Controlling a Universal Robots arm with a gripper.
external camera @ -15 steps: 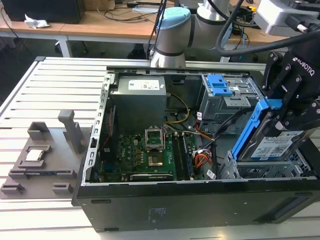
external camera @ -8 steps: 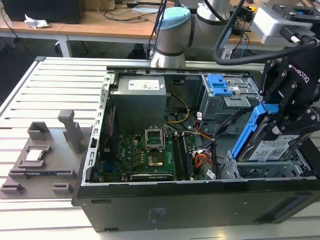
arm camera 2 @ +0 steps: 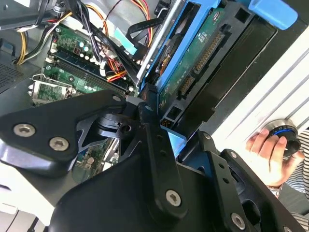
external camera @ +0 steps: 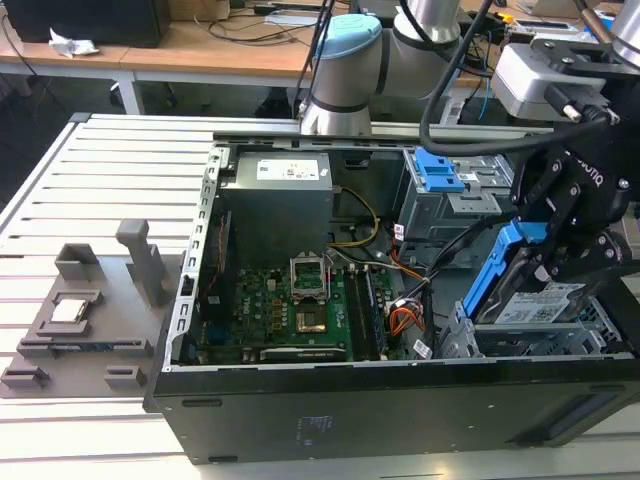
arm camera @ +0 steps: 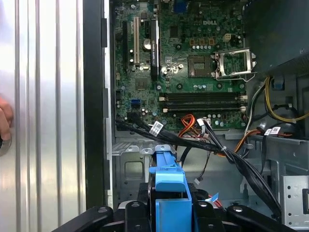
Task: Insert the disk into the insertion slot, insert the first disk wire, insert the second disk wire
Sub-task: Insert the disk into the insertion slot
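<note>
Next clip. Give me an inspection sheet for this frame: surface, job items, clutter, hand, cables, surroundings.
Surface: slatted metal table carrying an open computer case.
Job's things: the disk, in its blue carrier, sits tilted over the insertion slot, not lying flat in it.
Clutter: grey fixture block on the table at the exterior view's left.
Grippers: the hand is shut on the disk's blue carrier.
Cables: black bundle and orange wires lie loose inside the case; the disk's connectors look bare.
Surroundings: wooden benches behind the table; a person's fingers at a knob.
</note>
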